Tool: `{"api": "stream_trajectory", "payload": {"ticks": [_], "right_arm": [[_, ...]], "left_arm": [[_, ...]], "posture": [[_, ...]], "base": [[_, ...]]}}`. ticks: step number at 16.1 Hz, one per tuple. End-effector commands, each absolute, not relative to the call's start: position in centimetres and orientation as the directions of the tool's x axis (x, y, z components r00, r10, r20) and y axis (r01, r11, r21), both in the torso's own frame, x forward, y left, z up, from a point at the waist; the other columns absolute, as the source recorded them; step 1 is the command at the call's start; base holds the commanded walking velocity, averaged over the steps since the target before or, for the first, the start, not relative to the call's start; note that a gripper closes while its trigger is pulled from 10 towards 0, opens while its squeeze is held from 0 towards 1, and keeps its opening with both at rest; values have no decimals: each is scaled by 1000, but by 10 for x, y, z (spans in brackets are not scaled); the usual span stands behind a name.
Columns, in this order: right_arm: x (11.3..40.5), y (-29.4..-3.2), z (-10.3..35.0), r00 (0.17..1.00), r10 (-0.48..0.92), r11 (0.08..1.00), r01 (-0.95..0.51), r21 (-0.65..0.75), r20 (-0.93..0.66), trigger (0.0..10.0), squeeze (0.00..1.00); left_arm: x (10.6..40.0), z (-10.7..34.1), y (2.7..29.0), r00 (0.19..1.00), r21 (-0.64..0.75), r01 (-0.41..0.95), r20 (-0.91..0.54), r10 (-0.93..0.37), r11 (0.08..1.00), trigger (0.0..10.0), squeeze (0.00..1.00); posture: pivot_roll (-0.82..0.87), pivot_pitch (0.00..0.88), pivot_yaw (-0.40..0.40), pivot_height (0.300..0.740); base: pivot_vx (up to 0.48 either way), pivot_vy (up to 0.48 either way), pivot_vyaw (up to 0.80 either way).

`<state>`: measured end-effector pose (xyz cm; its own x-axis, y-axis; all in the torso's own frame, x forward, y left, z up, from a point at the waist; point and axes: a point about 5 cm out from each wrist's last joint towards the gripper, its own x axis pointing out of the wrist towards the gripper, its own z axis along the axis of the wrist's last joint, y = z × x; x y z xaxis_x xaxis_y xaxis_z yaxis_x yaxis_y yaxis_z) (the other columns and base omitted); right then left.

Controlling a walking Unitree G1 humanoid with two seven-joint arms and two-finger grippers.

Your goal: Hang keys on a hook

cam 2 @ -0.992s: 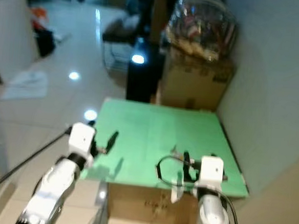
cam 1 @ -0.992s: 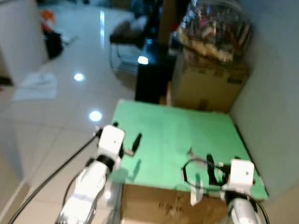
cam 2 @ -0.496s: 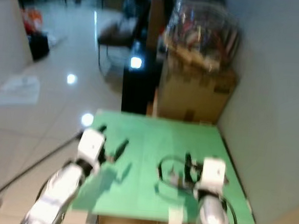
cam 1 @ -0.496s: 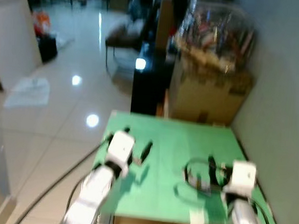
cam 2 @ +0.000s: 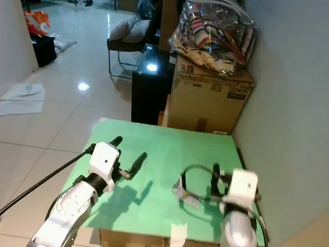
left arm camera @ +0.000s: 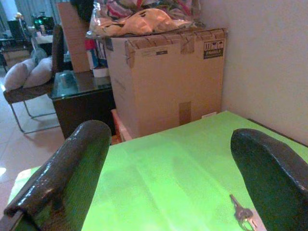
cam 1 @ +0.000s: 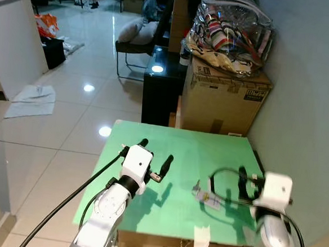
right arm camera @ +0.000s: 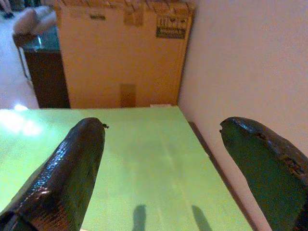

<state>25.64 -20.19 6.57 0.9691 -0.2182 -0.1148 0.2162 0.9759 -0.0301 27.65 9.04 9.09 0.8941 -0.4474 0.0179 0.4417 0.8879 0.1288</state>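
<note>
Left wrist: fingers [left arm camera: 62, 168] wide, empty

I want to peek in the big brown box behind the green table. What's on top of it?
On the cardboard box sits a clear plastic bag stuffed with colourful things, some striped, too jumbled to name. The bag covers most of the box's top, and the box is taped shut, so its inside is hidden.

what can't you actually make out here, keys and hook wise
- Keys: small on the green table in the eye views; number of keys unclear. The left wrist view cuts them at its bottom edge.
- Hook: I cannot identify one; the wall appears bare.
- Right gripper: the black cable loop partly covers its fingers in the eye views.
- Cardboard box: label print too small.
</note>
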Motion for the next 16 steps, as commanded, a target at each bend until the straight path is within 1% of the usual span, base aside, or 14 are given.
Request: {"api": "stream_trajectory", "payload": {"ticks": [1, 2, 3, 4, 6, 9, 12, 14, 16], "right_arm": [[267, -201, 77, 966, -229, 972, 233, 18, -118, 10000, 0], [279, -200, 78, 952, -232, 966, 250, 71, -199, 10000, 0], [288, -200, 57, 865, -210, 957, 277, 85, -456, 10000, 0], [292, -197, 54, 831, -198, 959, 275, 73, -520, 10000, 0], [305, -190, 68, 864, -170, 978, 208, 28, -475, 10000, 0], [330, -189, 92, 868, -157, 980, 198, 37, -471, 10000, 0], [348, -189, 96, 864, -171, 978, 208, 27, -473, 10000, 0], [355, -181, 96, 861, -156, 980, 197, 35, -484, 10000, 0], [363, -170, 96, 857, -135, 980, 188, 59, -497, 10000, 0]], "left_arm": [[279, 93, 87, 891, 139, 446, 23, -454, 884, 10000, 0], [279, 94, 87, 892, 145, 443, 27, -451, 885, 10000, 0], [281, 95, 87, 897, 150, 432, 33, -441, 889, 10000, 0], [282, 95, 87, 899, 150, 428, 34, -437, 891, 10000, 0], [283, 96, 86, 898, 152, 429, 36, -439, 891, 10000, 0], [284, 98, 82, 895, 157, 432, 43, -443, 888, 10000, 0], [282, 98, 82, 898, 161, 426, 45, -438, 890, 10000, 0], [279, 99, 87, 905, 173, 409, 48, -423, 896, 10000, 0], [272, 100, 96, 919, 168, 378, 47, -391, 910, 10000, 0]], "posture": [[-98, 0, -45, 740], [-95, 0, -50, 740], [-95, 0, -64, 740], [-88, 0, -64, 740], [-87, 0, -65, 740], [-85, 0, -68, 740], [-60, 0, -74, 740], [-44, 2, -82, 740], [-29, 49, -86, 740]], "base": [[0, 0, 0], [0, 0, 0], [0, 0, 0], [0, 0, 0], [0, 0, 0], [0, 0, 0], [0, 0, 0], [0, 0, 0], [0, 0, 0]]}}
